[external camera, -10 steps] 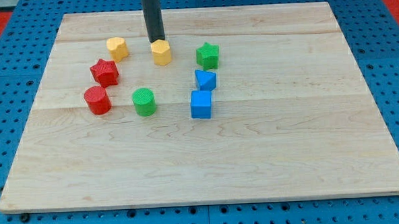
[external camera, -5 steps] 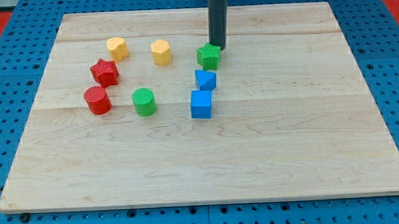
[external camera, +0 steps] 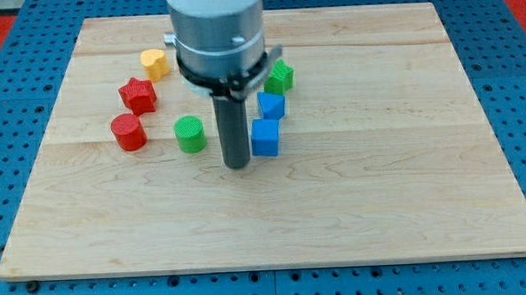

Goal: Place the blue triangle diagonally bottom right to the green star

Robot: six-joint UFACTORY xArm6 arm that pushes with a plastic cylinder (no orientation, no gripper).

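My tip (external camera: 237, 165), the bare end of a dark rod tool that holds nothing, is set on the pale wooden tabletop (external camera: 381, 205) just left of the blue cube (external camera: 265, 138). The blue triangle (external camera: 271, 105) is seen just above that cube, with the green star (external camera: 280, 76) above the triangle.

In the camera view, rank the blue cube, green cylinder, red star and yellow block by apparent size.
1. Blue cube, largest.
2. Red star and green cylinder: too alike to rank.
3. Yellow block: looks smallest, but it lies farther up the board, which may shrink it.
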